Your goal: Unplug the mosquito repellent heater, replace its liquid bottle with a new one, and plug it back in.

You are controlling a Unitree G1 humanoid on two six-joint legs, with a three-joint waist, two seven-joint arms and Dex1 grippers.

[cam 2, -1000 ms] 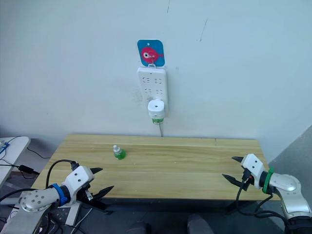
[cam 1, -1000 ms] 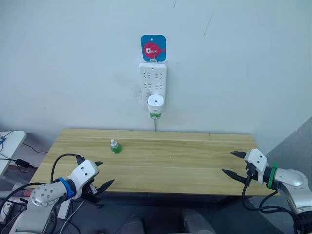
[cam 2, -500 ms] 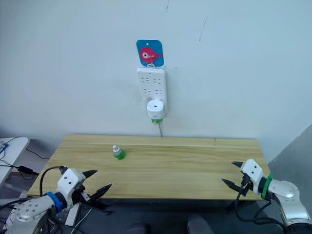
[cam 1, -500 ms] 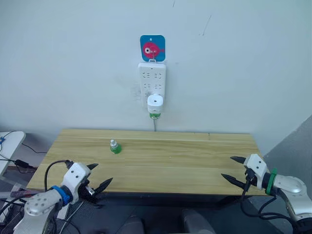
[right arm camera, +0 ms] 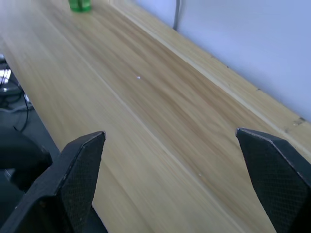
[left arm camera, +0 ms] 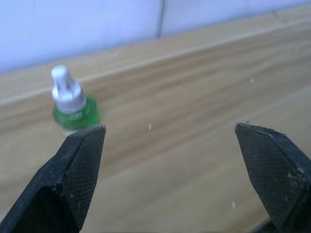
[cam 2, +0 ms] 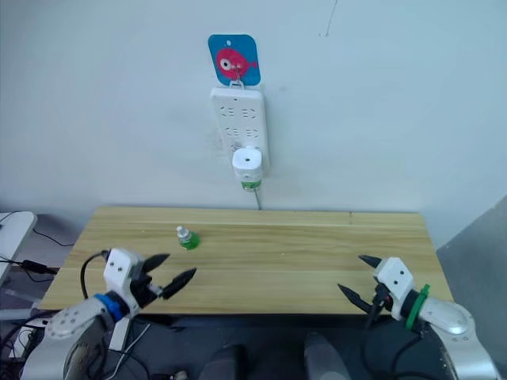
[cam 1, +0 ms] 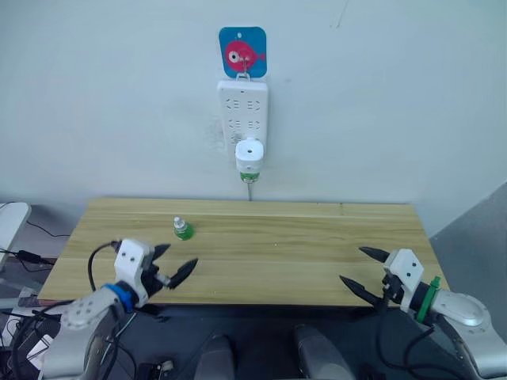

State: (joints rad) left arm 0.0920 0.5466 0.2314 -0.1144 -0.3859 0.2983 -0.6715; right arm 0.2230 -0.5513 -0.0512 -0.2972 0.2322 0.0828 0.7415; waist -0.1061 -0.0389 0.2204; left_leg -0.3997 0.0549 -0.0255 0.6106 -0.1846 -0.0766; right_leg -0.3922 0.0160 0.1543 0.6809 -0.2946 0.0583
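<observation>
The white mosquito repellent heater [cam 1: 249, 154] is plugged into the white power strip [cam 1: 242, 111] on the wall, with a green liquid bottle [cam 1: 250, 176] hanging under it. A second small green bottle [cam 1: 183, 229] with a white cap stands upright on the wooden table [cam 1: 269, 253], also seen in the left wrist view [left arm camera: 72, 104]. My left gripper [cam 1: 176, 264] is open over the table's front left edge, short of that bottle. My right gripper [cam 1: 362, 272] is open at the front right edge, with nothing between its fingers.
A blue card with a red fish [cam 1: 242, 53] hangs above the power strip. A cord [cam 1: 250, 192] drops from the strip behind the table. A white side table edge and cables [cam 1: 16, 237] lie at the far left.
The camera has shifted. My left gripper has risen and moved forward over the table's front left edge, nearer the bottle. My right gripper has edged left along the front edge.
</observation>
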